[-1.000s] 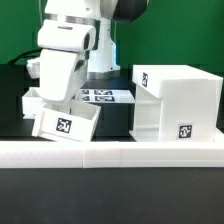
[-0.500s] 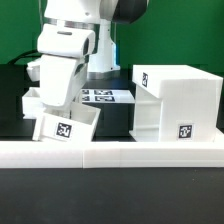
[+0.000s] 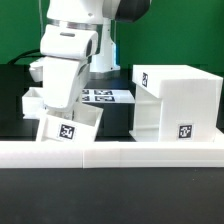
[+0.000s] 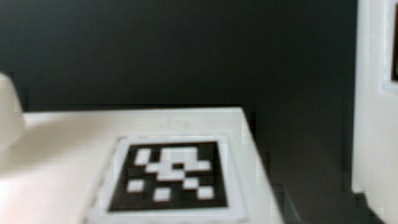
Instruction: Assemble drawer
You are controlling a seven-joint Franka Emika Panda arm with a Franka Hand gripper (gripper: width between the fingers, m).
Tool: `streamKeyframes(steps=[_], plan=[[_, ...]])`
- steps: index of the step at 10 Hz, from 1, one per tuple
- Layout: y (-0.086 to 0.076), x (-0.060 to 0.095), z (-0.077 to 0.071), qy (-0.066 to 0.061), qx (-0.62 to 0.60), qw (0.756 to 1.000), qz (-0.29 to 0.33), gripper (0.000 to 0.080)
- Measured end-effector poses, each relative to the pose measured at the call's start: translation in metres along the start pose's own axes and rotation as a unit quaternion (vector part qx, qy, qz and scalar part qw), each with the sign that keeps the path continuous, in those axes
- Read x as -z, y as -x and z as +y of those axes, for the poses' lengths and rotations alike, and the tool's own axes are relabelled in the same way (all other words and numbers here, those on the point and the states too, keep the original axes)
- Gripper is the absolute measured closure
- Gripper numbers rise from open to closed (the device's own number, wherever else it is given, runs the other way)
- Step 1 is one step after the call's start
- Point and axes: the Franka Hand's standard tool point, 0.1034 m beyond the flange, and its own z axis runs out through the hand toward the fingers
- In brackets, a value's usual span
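The big white drawer housing (image 3: 176,100) stands on the exterior view's right, with tags on its top and front. A small open-topped drawer box (image 3: 68,128) with a tag on its front hangs tilted to its left, beside the housing's low step. My gripper (image 3: 61,108) reaches down into this box and appears shut on its wall; the fingers are hidden. In the wrist view the box's white face (image 4: 63,135) and its tag (image 4: 173,172) fill most of the picture's lower half, blurred. A second small box (image 3: 33,100) sits behind, partly hidden by the arm.
The long low white rail (image 3: 110,153) runs across the front. The marker board (image 3: 106,96) lies flat on the black table behind the boxes. A white edge (image 4: 381,120) shows at the side of the wrist view.
The arm and the tilted small box have shifted slightly toward the housing. The housing and the second box have not moved.
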Motion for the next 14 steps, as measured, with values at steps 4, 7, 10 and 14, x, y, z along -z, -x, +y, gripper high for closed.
streamKeyframes(steps=[4,7,10,14], plan=[[0.009,-0.002,-0.001,-0.001,-0.012,1.000,0.024,0.0758],[0.006,-0.003,-0.001,-0.002,0.009,1.000,0.026,0.0758],[-0.003,0.001,0.001,-0.008,0.029,0.999,0.037,0.0758],[0.005,-0.002,0.001,-0.020,0.024,0.996,0.078,0.0758]])
